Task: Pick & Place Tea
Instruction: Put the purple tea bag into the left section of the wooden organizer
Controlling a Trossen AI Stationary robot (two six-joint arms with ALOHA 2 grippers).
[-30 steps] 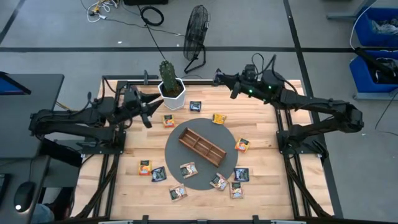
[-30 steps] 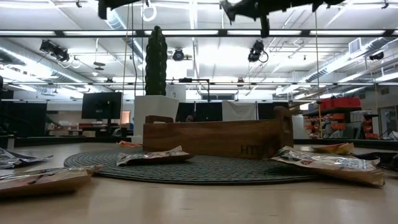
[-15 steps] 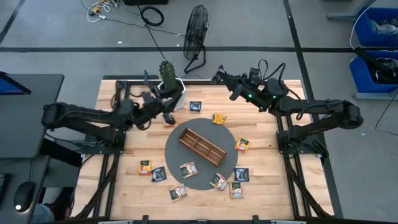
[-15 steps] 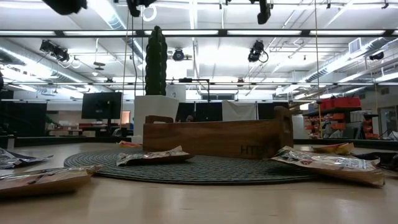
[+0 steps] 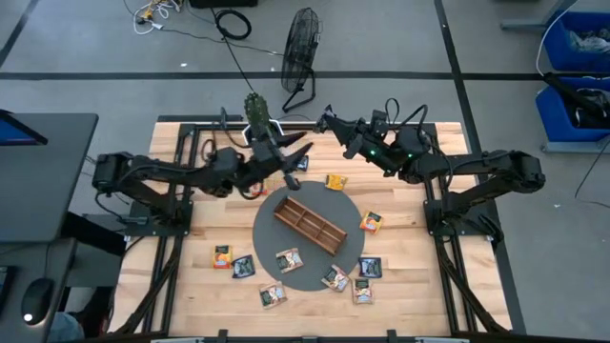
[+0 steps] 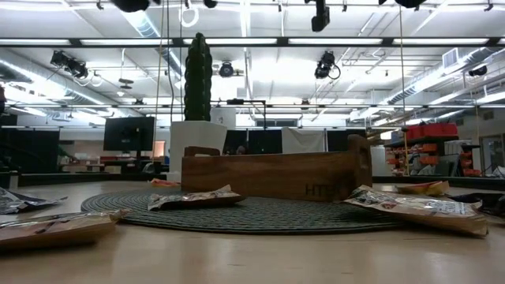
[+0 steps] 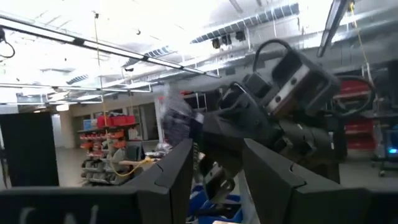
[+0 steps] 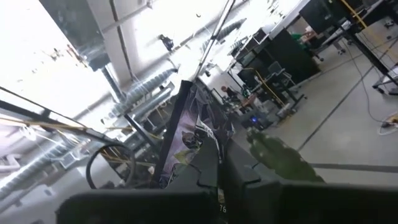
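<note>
My right gripper [image 5: 328,117] hangs high over the table's far edge, shut on a dark tea packet [image 8: 194,127]. My left gripper [image 5: 296,152] is raised beside the cactus [image 5: 254,110], open and holding nothing. It faces the right gripper [image 7: 273,118], and the packet [image 7: 173,117] shows blurred ahead of its fingers. The other tea packets lie flat on the table. Orange ones [image 5: 335,181] [image 5: 371,222] [image 5: 222,255], dark ones [image 5: 299,163] [image 5: 244,267] and pale ones [image 5: 289,260] [image 5: 335,278] ring the wooden tray [image 5: 311,224]. My right gripper pinches the dark packet by one end [image 8: 202,163] between its two shut fingers. The rest of the packet sticks out past the fingertips, lifted clear of the table. The fingers slant upward, toward the table's left.
The divided tray [image 6: 276,175] stands on a round grey mat [image 5: 272,243] at the table's middle. The cactus in its white pot [image 6: 197,142] stands at the far edge, partly under my left arm. A fan [image 5: 301,48] stands on the floor beyond the table.
My left gripper has swept toward the table's right, past the cactus and toward the right gripper, rolling and tipping upward, its fingers still apart. My right gripper has drifted a little toward the table's left and tipped upward, still shut. The packets on the table have not moved.
</note>
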